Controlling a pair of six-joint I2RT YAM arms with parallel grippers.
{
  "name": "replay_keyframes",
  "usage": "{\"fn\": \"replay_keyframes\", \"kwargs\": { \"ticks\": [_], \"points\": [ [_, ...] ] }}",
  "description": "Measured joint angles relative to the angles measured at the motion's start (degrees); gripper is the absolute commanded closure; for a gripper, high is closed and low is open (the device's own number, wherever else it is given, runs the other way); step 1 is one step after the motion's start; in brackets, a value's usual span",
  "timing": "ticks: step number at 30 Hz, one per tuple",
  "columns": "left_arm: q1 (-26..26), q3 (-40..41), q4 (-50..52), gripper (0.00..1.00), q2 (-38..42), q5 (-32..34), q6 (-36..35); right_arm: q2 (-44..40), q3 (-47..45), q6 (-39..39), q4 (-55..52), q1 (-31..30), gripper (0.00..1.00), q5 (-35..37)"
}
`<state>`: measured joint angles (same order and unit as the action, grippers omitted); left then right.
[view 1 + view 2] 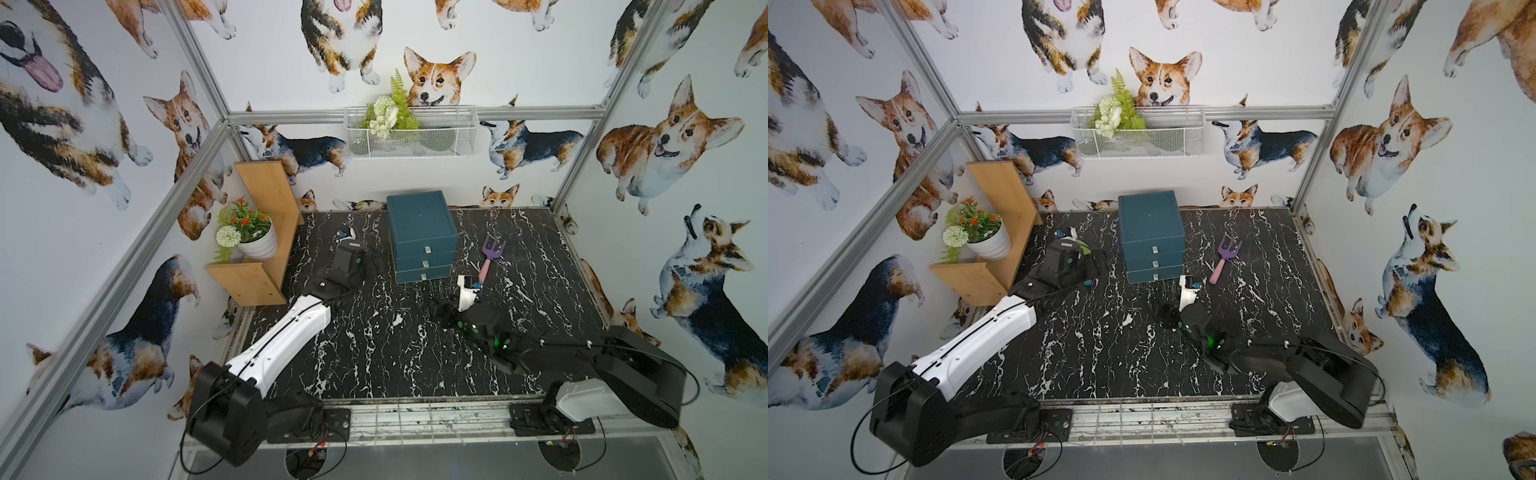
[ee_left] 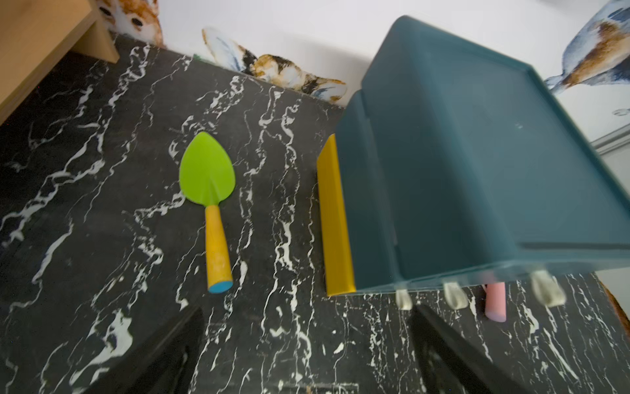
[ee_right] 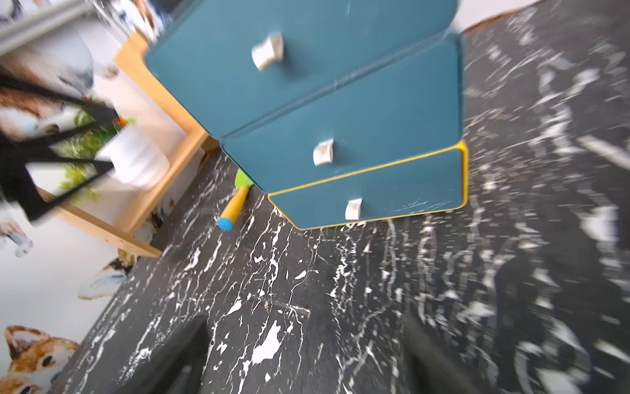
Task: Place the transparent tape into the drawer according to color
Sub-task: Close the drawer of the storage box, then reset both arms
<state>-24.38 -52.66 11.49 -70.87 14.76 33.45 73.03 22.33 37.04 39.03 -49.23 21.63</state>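
Here the left pincer hangs wide over the bench with nothing between its fingers; the teal chest stands close on its right, and a green trowel lies flat on the bench just ahead of it. The right pincer is likewise spread wide and empty, low over the bench, with the teal chest just beyond it and slightly to its left and a purple rake near its right side. The top drawer, middle drawer and bottom drawer are all pushed in, their small pale handles facing the right pincer but apart from it.
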Motion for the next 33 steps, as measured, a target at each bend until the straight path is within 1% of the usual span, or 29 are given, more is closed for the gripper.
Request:
{"fn": "replay_keyframes", "kwargs": {
  "ticks": [3,5,8,10,12,15,17,20,22,24,28,31,33],
  "points": [
    [0.00,3.72,-2.21,0.01,4.33,1.01,0.20,-9.73,-0.83,-0.39,-7.15,0.07,0.00,4.46],
    [-0.02,7.30,-6.62,0.00,7.87,1.99,-0.35,-14.19,-0.83,-2.32,-10.08,0.11,0.00,6.99],
    [0.02,14.86,-14.05,0.01,12.81,4.00,-3.61,-17.14,0.76,-4.66,-16.65,1.40,0.00,9.90],
    [0.26,18.03,-17.00,0.01,13.81,5.42,-6.47,-17.92,2.78,-5.22,-20.52,4.33,0.00,10.23],
    [0.96,19.96,-20.52,0.01,13.46,7.89,-10.99,-18.93,4.07,-6.03,-23.04,7.32,0.00,10.10],
    [3.32,21.68,-27.17,0.01,10.14,11.30,-18.18,-21.11,3.80,-8.09,-24.22,8.81,0.00,11.08],
    [6.19,22.75,-30.18,0.01,6.97,12.79,-21.22,-22.51,3.06,-10.29,-23.78,8.96,0.00,11.76],
    [10.21,24.17,-34.91,0.01,2.08,13.92,-24.50,-23.02,2.82,-13.14,-23.37,9.84,0.00,14.60],
    [11.41,25.99,-39.95,0.01,-1.57,14.99,-27.17,-22.43,3.28,-14.12,-23.37,11.28,0.00,15.98],
    [12.72,28.30,-44.98,0.01,-5.75,14.95,-30.32,-21.75,3.98,-14.86,-23.74,13.25,0.00,16.31],
    [15.06,31.95,-55.01,0.01,-11.80,14.58,-33.51,-22.56,3.32,-15.21,-23.71,16.87,0.00,15.82],
    [15.43,34.62,-63.87,0.01,-15.43,11.63,-34.93,-24.33,-0.42,-16.48,-21.22,19.28,0.00,15.52],
    [16.31,35.47,-67.06,0.01,-16.20,9.40,-35.12,-25.07,-4.61,-18.73,-16.98,20.72,0.00,15.37]
  ]
}}
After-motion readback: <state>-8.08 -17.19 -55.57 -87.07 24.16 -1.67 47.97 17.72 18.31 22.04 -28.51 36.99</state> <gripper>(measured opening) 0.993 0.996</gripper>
